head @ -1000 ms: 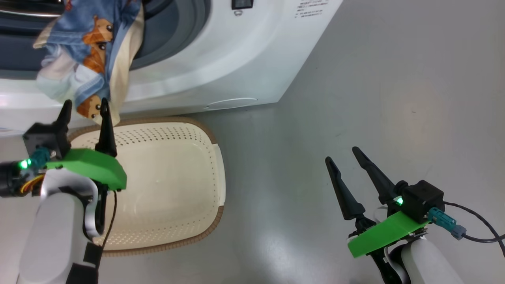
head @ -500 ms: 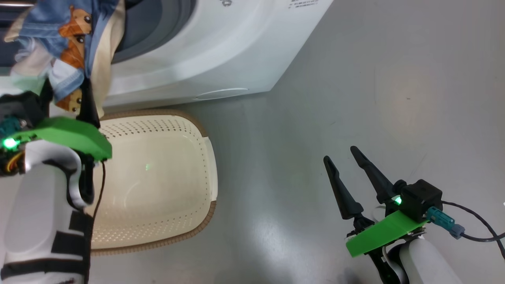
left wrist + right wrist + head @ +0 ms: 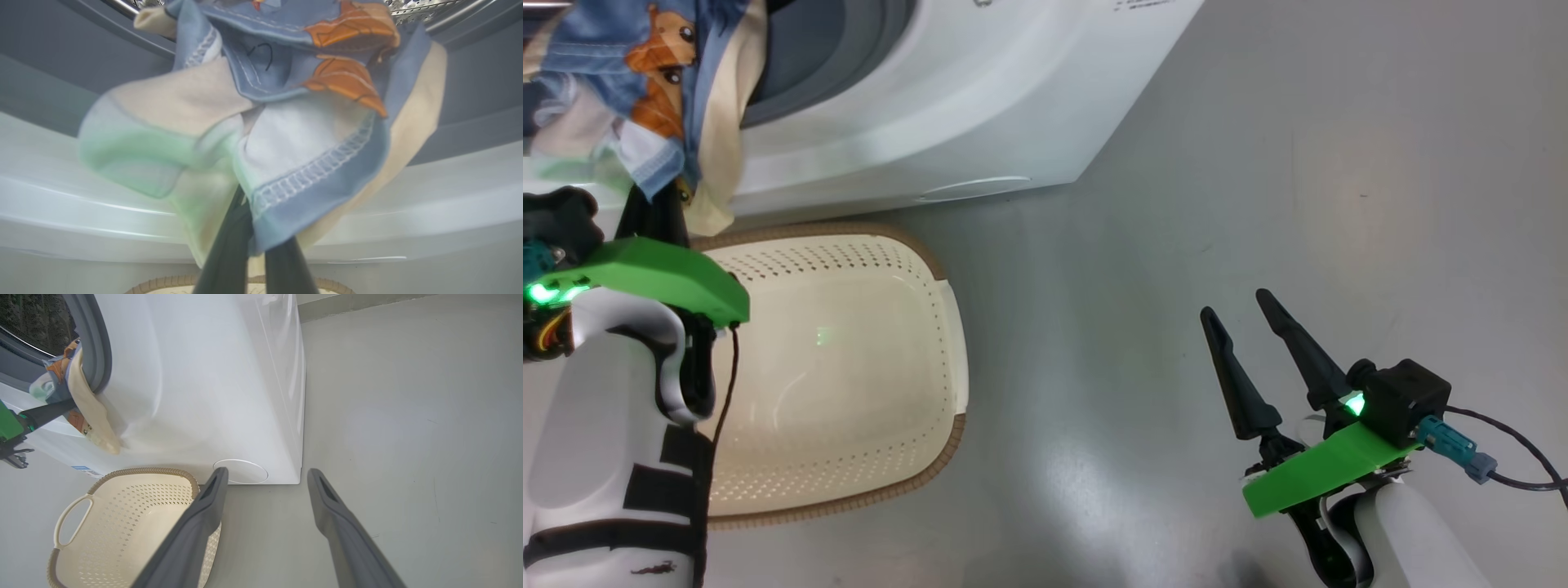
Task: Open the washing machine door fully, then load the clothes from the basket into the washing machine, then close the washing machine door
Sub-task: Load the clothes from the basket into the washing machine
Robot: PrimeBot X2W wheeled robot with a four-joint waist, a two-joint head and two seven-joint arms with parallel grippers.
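My left gripper is clenching the hem of the clothes, which are dangling from the washing machine mouth at far left above the empty basket, so I'm judging loading nearly finished, with tucking-in and shutting remaining.

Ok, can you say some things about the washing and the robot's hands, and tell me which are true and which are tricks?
1. The basket is empty. True.
2. The right gripper holds a cloth. False: it is open and empty, over the floor.
3. The clothes hang out of the machine. True.
4. The left gripper is wide open. False: it is shut on the clothes' bottom edge.
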